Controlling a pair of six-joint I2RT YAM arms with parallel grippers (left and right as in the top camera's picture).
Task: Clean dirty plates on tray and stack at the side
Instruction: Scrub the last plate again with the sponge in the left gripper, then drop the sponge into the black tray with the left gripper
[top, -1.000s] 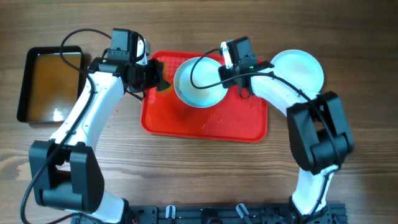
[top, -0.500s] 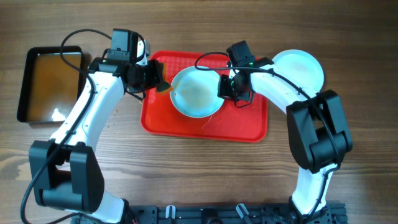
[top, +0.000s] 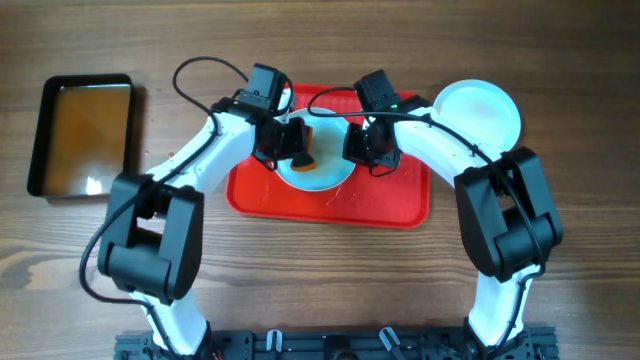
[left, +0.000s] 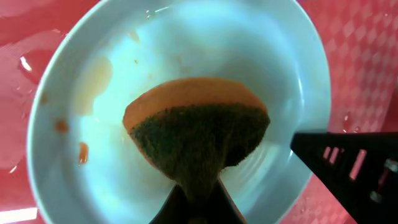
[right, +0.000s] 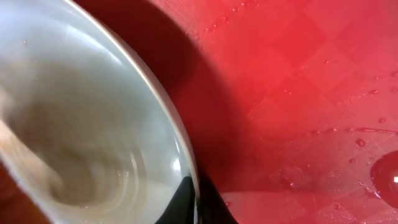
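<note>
Pressing an orange-and-green sponge (left: 196, 134) into the middle of the stained pale plate (left: 81, 162), left gripper (top: 297, 143) clamped on the sponge, right gripper (top: 362, 143) pinching the plate's right rim, plate over the wet red tray (top: 380, 205), white plate (top: 480, 110) beside the tray.

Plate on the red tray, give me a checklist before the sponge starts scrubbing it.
1. Sponge gripped in left claw: ok.
2. Right claw pinching the plate rim: ok.
3. Sponge over the plate's inside: ok.
4. Sponge pressed against the plate: cannot tell.
5. Plate clean: not ok, orange stains show.
6. Side plate beside the tray free on top for stacking: ok.
</note>
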